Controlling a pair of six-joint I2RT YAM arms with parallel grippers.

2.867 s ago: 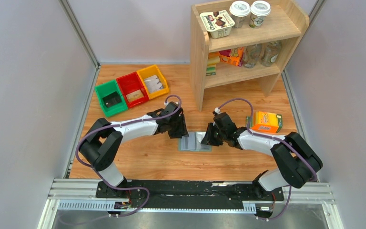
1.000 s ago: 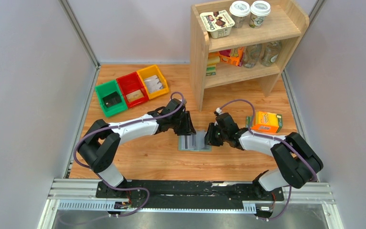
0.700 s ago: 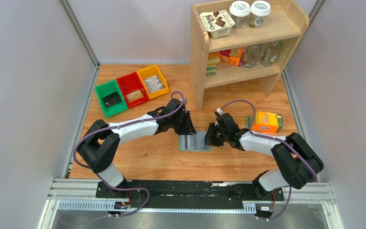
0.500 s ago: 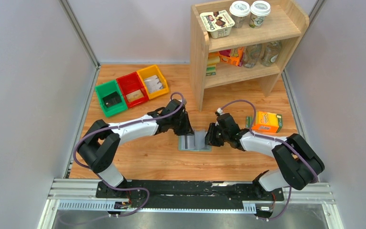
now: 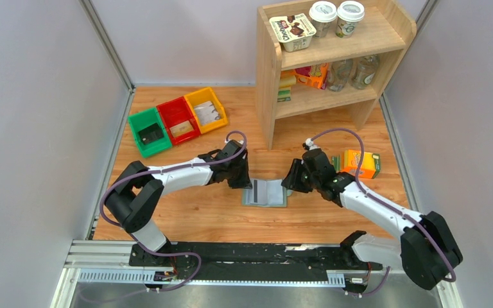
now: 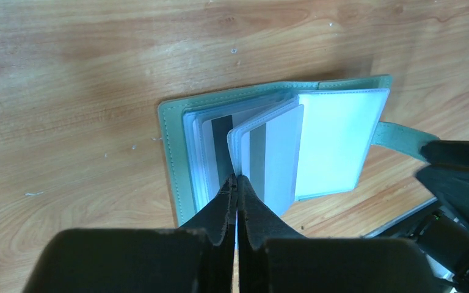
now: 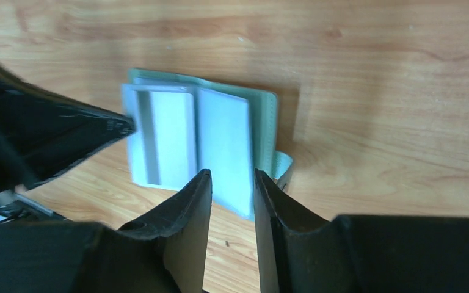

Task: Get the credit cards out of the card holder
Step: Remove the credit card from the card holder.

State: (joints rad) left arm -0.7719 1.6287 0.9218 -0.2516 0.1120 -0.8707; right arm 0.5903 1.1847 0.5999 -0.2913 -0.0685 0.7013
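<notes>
Card holder (image 5: 264, 192) is lying open and flat on the table (image 5: 186, 212), out in front of the wooden shelf (image 5: 334, 64), just off the foot of its left post toward the arms. So the opening is done, and now we're at the real work. The left hand (image 6: 237, 183) sits a touch left of that shelf post, fingers pressed together right on the near corner of a raised sleeve (image 6: 265, 152), the clear leaf standing up from the stack. Inside it is a card (image 6: 256, 162) with a dark stripe, and I can't tell whether the pinch has the card itself or only the plastic. A second striped card (image 6: 221, 131) shows in the sleeve behind. The right hand (image 7: 232, 174) hovers in front of the shelf's lower board, fingers spread and holding nothing, above the pale panel by the tab (image 7: 283, 168). As far as these views show, both visible cards are tucked in their sleeves and no loose card lies beside the holder. My read is that extraction is only starting, with every card still to be drawn out, and the spread hand looks set to reach in for a card.
</notes>
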